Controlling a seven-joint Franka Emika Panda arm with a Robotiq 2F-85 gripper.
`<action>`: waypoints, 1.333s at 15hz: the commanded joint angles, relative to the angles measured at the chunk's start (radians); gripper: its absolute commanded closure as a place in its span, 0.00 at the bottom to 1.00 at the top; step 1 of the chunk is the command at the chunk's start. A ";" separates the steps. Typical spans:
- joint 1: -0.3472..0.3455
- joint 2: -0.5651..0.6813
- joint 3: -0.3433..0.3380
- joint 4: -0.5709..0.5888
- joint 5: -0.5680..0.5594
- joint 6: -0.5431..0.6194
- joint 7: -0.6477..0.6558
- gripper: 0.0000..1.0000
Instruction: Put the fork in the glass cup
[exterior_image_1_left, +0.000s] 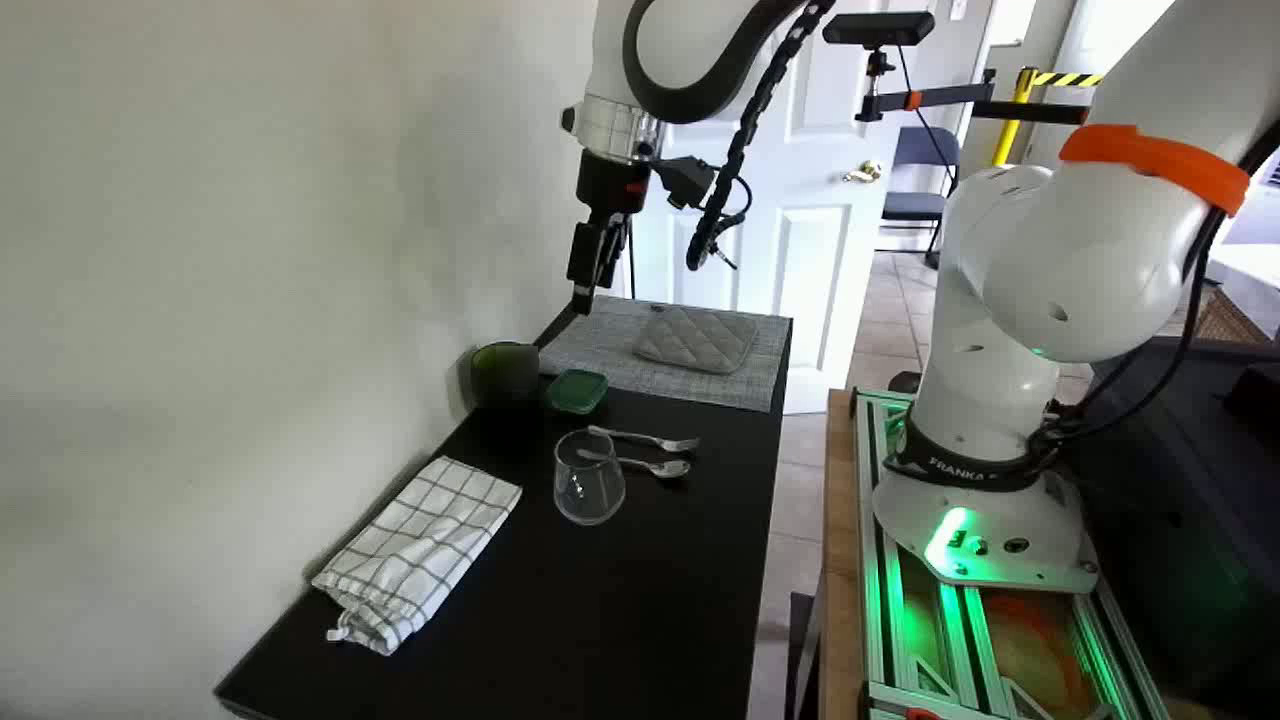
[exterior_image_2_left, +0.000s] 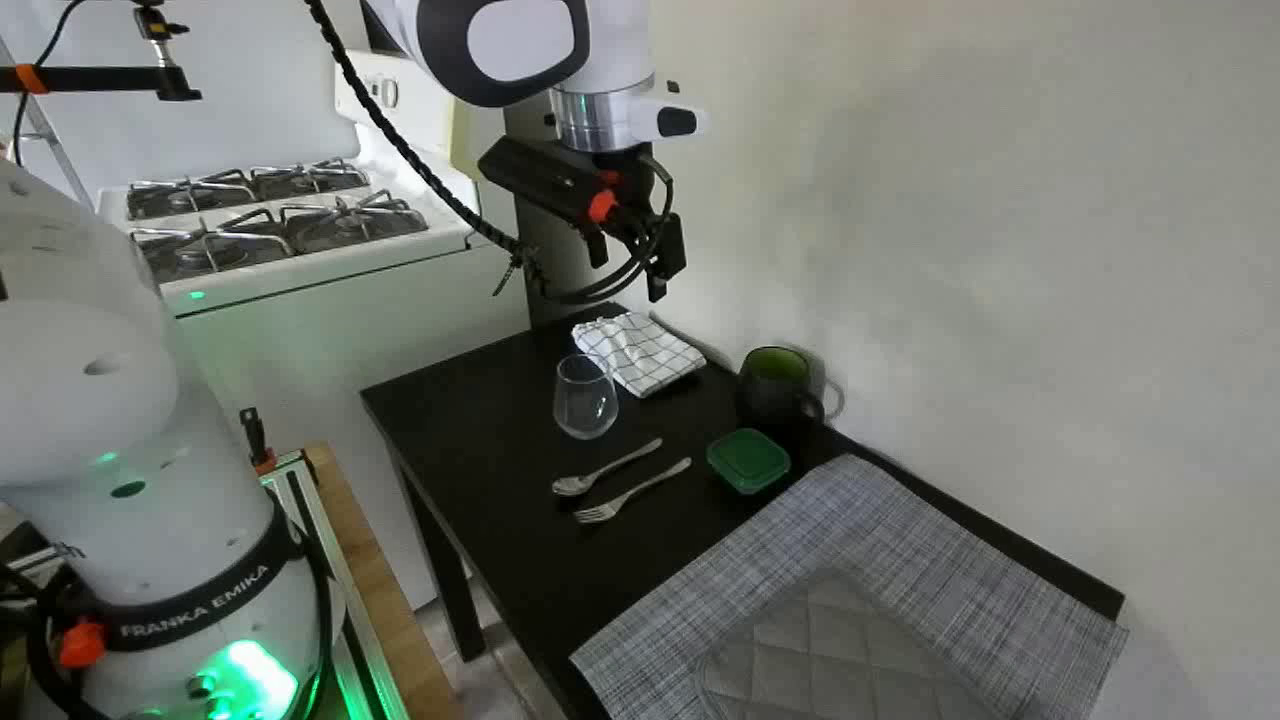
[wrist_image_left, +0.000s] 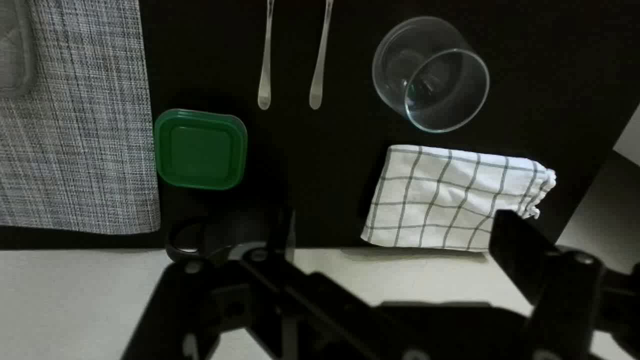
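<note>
The fork lies flat on the black table; it also shows in an exterior view, beside the spoon. In the wrist view only the fork's handle shows; its head is out of the picture. The clear glass cup stands upright and empty near the spoon, also in an exterior view and at the upper right of the wrist view. My gripper is open and empty, high above the table near the wall. Its fingers are spread wide in the wrist view.
A spoon lies between fork and glass. A dark green mug and a green lidded container stand near the wall. A checked cloth lies along the wall side. A grey placemat bears a quilted pad.
</note>
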 joint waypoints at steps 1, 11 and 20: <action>-0.014 0.000 0.014 0.002 0.010 -0.004 -0.006 0.00; -0.101 0.089 0.086 -0.015 -0.097 -0.002 0.120 0.00; -0.150 0.301 0.100 -0.009 -0.165 -0.023 0.199 0.00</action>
